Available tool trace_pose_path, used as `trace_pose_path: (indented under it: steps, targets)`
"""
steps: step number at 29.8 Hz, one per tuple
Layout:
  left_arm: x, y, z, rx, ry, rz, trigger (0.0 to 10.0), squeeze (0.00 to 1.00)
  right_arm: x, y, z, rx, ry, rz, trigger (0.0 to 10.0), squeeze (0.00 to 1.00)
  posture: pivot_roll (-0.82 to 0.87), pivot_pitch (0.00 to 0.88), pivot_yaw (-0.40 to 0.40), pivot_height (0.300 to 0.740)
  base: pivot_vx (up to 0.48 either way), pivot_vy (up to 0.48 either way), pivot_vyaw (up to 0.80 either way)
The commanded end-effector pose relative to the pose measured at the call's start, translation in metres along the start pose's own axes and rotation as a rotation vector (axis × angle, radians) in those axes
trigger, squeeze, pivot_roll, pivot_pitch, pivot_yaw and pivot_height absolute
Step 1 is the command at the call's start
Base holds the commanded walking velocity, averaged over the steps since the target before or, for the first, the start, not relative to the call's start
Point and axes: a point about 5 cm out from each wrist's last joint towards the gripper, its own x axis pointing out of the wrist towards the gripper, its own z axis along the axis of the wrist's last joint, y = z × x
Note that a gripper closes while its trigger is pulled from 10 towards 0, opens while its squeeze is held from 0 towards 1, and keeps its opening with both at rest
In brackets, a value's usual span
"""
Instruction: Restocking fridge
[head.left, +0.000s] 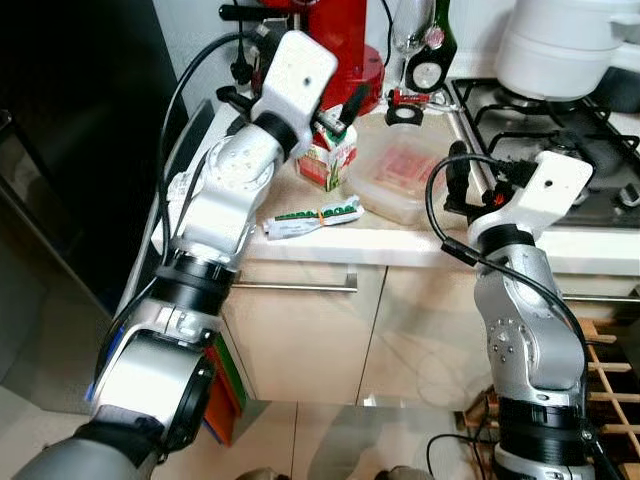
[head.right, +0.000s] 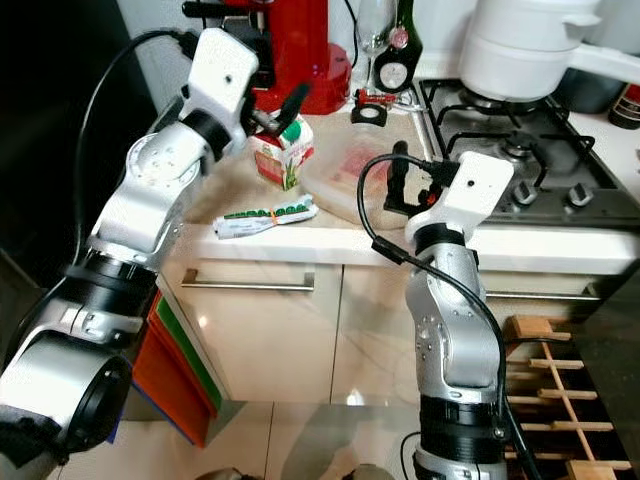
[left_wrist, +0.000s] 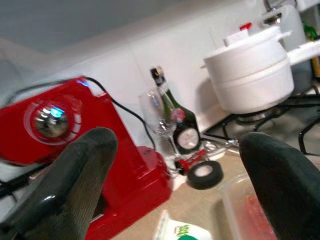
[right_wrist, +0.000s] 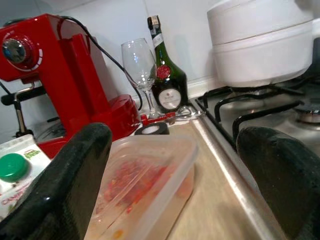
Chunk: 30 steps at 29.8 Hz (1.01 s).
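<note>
I'm looking down at the kitchen surface (head.left: 400, 240) with both arms raised in front of me. Far left, a dark panel is filling the edge of the head views. My left gripper (head.left: 335, 112) is hovering just above the small carton (head.left: 328, 155) with the green cap, jaws standing apart, touching nothing that I can see. Behind it the red machine (left_wrist: 75, 150) is sitting against the wall with its black cable trailing off. In front of the carton a flat green-and-white packet (head.left: 315, 218) is lying near the surface's front edge. Moving right, a clear plastic container (right_wrist: 150, 180) with something red inside is resting beside the carton, lid on. At the back a roll of black tape (left_wrist: 206, 174), a wine glass (right_wrist: 140, 65) and a dark green bottle (right_wrist: 167, 80) are standing together. My right gripper (head.right: 400, 185) is to the right of the container, pointing toward the back wall, jaws wide apart, and I can't tell whether it is touching. Further right, the gas hob (head.right: 520, 140) is carrying a big white pot (head.right: 520, 45). Down at the lower right a wooden rack (head.right: 555, 390) is standing on the floor.
</note>
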Motion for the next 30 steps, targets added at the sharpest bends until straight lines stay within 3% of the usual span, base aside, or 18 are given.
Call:
trace_pose_path:
  steps: [1,11,17,30]
  targets:
    - [0.003,0.000,-0.001,0.014,0.011,-0.009,10.0,0.00,-0.003,-0.002,0.002,-0.008,0.007,-0.005,10.0,0.00,-0.20,0.061,0.045,0.740,0.000,0.000,0.00]
    - [0.008,-0.014,-0.003,0.093,0.045,-0.096,10.0,0.00,-0.011,-0.006,0.001,-0.011,0.033,-0.025,10.0,0.00,-0.21,0.087,0.052,0.740,0.000,0.000,0.00]
    - [0.005,-0.023,-0.010,0.080,0.086,-0.142,10.0,0.00,-0.013,-0.006,-0.001,-0.011,0.048,-0.031,10.0,0.00,-0.21,0.080,0.052,0.740,0.000,0.000,0.00]
    - [0.005,-0.016,-0.027,0.099,0.153,-0.111,10.0,0.00,-0.015,-0.009,-0.003,-0.019,0.063,-0.036,10.0,0.00,-0.22,0.066,0.048,0.740,0.000,0.000,0.00]
